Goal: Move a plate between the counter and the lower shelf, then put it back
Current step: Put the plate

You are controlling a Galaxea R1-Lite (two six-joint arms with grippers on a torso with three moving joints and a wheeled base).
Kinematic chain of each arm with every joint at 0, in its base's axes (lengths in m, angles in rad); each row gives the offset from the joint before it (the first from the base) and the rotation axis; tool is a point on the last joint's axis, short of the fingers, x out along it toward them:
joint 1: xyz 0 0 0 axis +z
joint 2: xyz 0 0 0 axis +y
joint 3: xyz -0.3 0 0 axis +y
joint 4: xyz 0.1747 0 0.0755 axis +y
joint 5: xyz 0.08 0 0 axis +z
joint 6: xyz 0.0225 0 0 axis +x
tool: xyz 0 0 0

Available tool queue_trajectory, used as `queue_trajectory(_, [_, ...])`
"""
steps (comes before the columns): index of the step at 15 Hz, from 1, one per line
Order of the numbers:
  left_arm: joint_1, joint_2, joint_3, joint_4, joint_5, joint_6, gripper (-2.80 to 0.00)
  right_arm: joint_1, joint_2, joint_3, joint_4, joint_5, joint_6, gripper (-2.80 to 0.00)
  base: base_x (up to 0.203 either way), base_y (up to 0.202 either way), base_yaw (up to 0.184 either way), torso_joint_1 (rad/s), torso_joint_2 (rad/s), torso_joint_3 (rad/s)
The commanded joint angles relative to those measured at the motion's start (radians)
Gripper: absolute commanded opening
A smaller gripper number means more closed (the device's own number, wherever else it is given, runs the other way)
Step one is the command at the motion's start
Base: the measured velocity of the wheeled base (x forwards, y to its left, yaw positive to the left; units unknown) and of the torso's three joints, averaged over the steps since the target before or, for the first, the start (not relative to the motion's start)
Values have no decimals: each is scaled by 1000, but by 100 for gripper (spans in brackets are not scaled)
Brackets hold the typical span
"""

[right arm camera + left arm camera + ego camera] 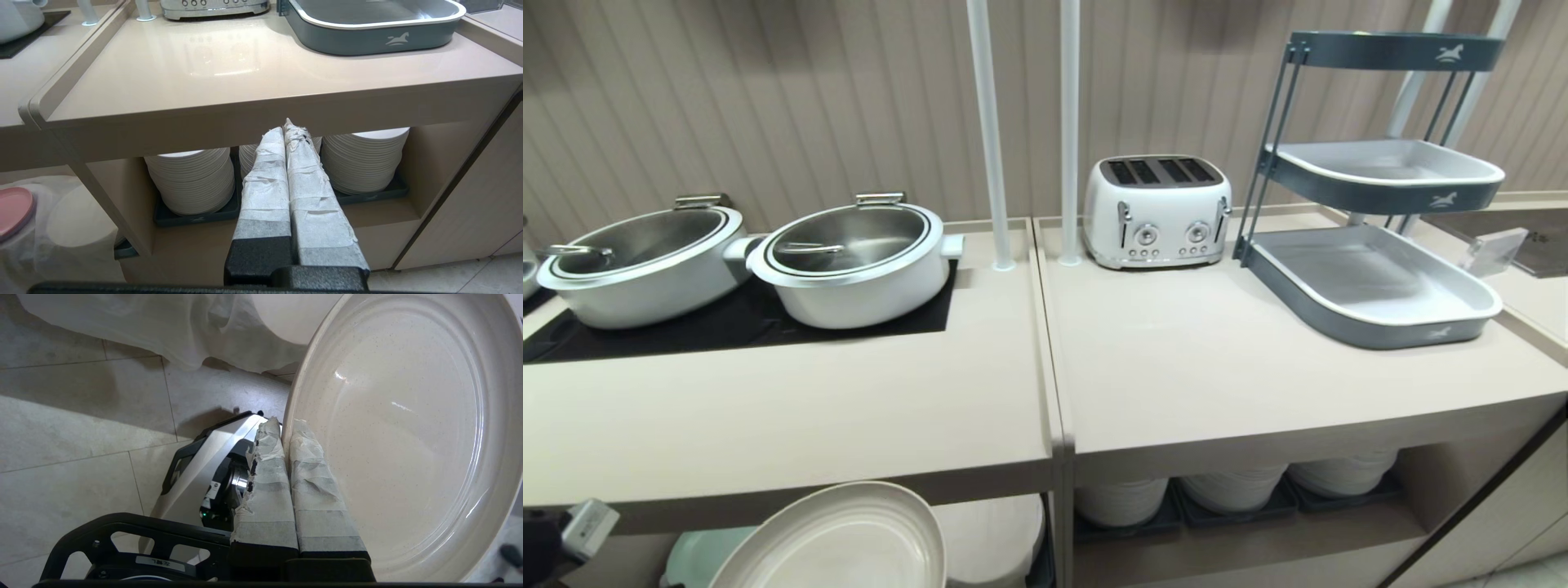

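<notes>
you've got the plate (408, 428) clamped by its rim in the left gripper (286, 428): taped fingers pinched tight, one inside the rim, one outside. in the head view the plate (841, 543) hangs tilted in the air, out in front of the counter edge and just below it, w/ the left gripper (580, 527) at the bottom-left corner. so it's on neither surface right now, mid-carry. my read: you're partway between the lower shelf (992, 539) and the counter (792, 416). can't tell from here which leg of the trip this is, so set-down is def still to do, maybe a return leg too.

right gripper (286, 134) is parked, fingers pressed together on nothing, pointing at the adjoining worktop's recess w/ the white plate stacks (192, 179).

near: below the plate there's tiled floor (81, 428) and a draped white cloth (163, 330); the shelf recess also shows a mint-green plate (698, 555) and, in the right wrist view, a pink plate (14, 208).

next up: the counter front strip is bare beige, room enough for the plate. behind it, two lidded pots (849, 261) sit on a black hob panel (727, 327).

far right: toaster (1156, 212) and a tiered grey tray rack (1372, 237), ribbed wall panelling behind.
</notes>
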Motion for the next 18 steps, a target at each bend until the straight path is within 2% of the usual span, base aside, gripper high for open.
queue_trajectory(1, [0,2,0,0,0,-3,-280,0,0,0,0,0,0,-280,0,0,0,168,-327,-166])
queue_trajectory(8, [1,2,0,0,0,-3,-280,0,0,0,0,0,0,-280,0,0,0,126,-252,-125])
queue_trajectory(18, [4,-3,-4,-1,1,-6,-280,0,0,0,0,0,6,-280,0,0,0,2,-5,0])
